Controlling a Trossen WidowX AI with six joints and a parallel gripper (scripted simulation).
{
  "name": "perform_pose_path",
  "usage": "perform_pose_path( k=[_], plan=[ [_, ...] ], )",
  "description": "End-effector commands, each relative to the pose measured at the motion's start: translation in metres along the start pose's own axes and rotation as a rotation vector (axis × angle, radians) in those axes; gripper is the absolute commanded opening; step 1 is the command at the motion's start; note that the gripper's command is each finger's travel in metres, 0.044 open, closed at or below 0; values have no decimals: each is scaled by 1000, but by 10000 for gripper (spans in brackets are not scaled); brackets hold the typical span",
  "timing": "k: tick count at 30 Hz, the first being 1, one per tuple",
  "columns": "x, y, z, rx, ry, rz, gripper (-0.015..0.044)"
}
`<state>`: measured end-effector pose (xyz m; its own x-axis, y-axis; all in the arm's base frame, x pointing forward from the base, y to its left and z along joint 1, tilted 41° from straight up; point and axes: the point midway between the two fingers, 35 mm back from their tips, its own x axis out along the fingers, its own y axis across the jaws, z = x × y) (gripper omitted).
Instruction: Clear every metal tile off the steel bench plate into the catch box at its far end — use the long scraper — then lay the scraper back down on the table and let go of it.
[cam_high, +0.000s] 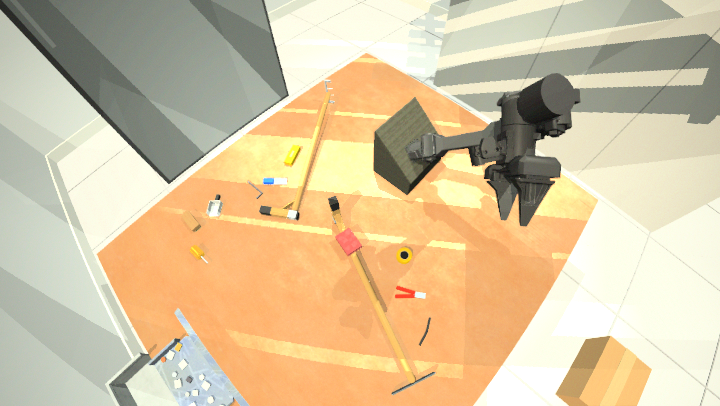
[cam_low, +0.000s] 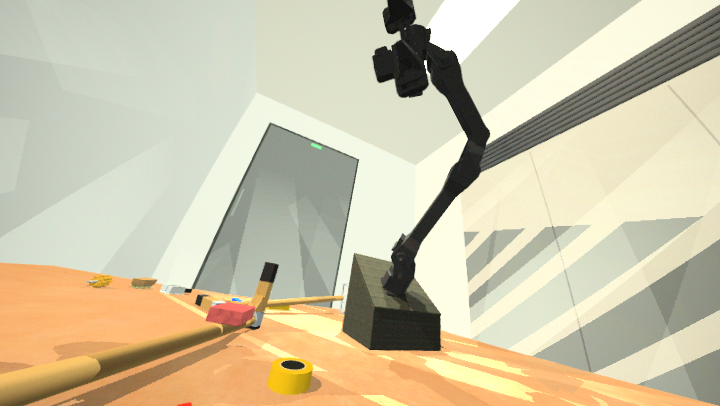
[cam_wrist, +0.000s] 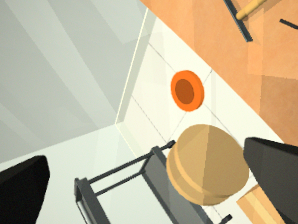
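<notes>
Pale walls and a tall grey door (cam_high: 211, 65) (cam_low: 297, 206) stand beyond the orange bench (cam_high: 272, 287) (cam_low: 55, 307) (cam_wrist: 220, 45). Long scraper (cam_high: 379, 307) (cam_low: 156, 346) (cam_wrist: 251, 10) lies on the bench, a red block (cam_high: 348, 242) (cam_low: 230, 313) at its handle, well apart from the end effector (cam_high: 514, 222) (cam_wrist: 149, 156). End effector raised, fingers spread, holding nothing. Small tiles (cam_high: 183, 364) lie scattered on the steel plate (cam_high: 205, 359), beside the catch box (cam_high: 128, 367). Yellow tape roll (cam_high: 404, 255) (cam_low: 289, 377) sits near the scraper.

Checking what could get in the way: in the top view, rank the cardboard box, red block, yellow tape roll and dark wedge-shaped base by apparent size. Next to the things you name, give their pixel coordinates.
1. Dark wedge-shaped base (cam_high: 395, 146) (cam_low: 403, 327)
2. Cardboard box (cam_high: 600, 375)
3. Red block (cam_high: 348, 242) (cam_low: 230, 313)
4. Yellow tape roll (cam_high: 398, 259) (cam_low: 289, 381)

Base and box look close; unsure.
</notes>
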<state>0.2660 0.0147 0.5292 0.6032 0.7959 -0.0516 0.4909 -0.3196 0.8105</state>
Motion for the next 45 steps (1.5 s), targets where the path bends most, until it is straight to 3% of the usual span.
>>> perform_pose_path(
  k=[1,16,45],
  plan=[
    [-6,9,5,10,2,13,440],
    [-28,33,3,-24,2,57,440],
    [-35,6,24,-376,-42,74,440]
  ],
)
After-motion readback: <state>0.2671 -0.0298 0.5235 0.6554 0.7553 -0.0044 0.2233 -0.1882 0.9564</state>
